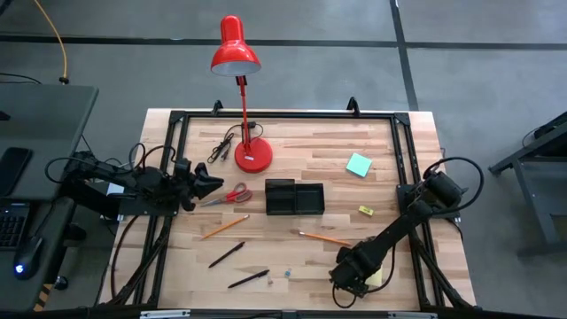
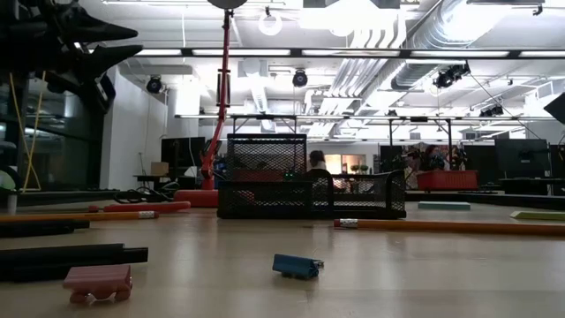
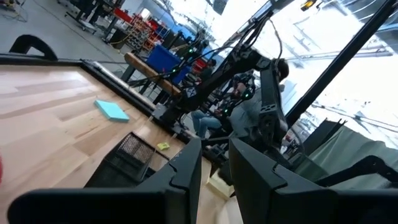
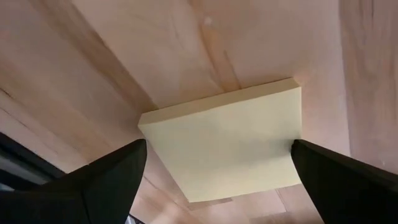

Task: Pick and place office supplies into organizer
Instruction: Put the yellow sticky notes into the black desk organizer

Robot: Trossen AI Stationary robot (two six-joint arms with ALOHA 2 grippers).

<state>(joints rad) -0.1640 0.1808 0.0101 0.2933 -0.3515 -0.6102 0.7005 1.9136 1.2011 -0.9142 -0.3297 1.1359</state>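
Observation:
A yellow sticky-note pad [image 4: 230, 118] lies flat near the table's front right. My right gripper [image 4: 218, 144] hangs over it, open, one finger on each side; in the high view that gripper [image 1: 353, 276] covers most of the pad [image 1: 376, 278]. My left gripper [image 1: 209, 184] waits at the left, slightly open with nothing between its fingers, just left of the red-handled scissors [image 1: 229, 196]. The black organizer [image 1: 295, 197] stands mid-table. Two orange pencils [image 1: 223, 227] [image 1: 324, 238], two black pens [image 1: 226, 255] [image 1: 248, 279], a teal pad [image 1: 359, 165] and a tiny yellow block [image 1: 366, 211] lie on the wood. My right gripper comes at the yellow pad from above, slanting down, its fingers [image 4: 112, 177] beside two opposite sides of the pad [image 4: 287, 134]. I cannot tell whether they touch it. The pad lies flat on the table.
A red desk lamp stands on its round base [image 1: 252, 157] at the back, with a black cord [image 1: 221, 146] beside it. Two tiny items, pink [image 2: 97, 283] and blue [image 2: 296, 266], lie near the front edge. A black frame [image 1: 283, 116] rims the table.

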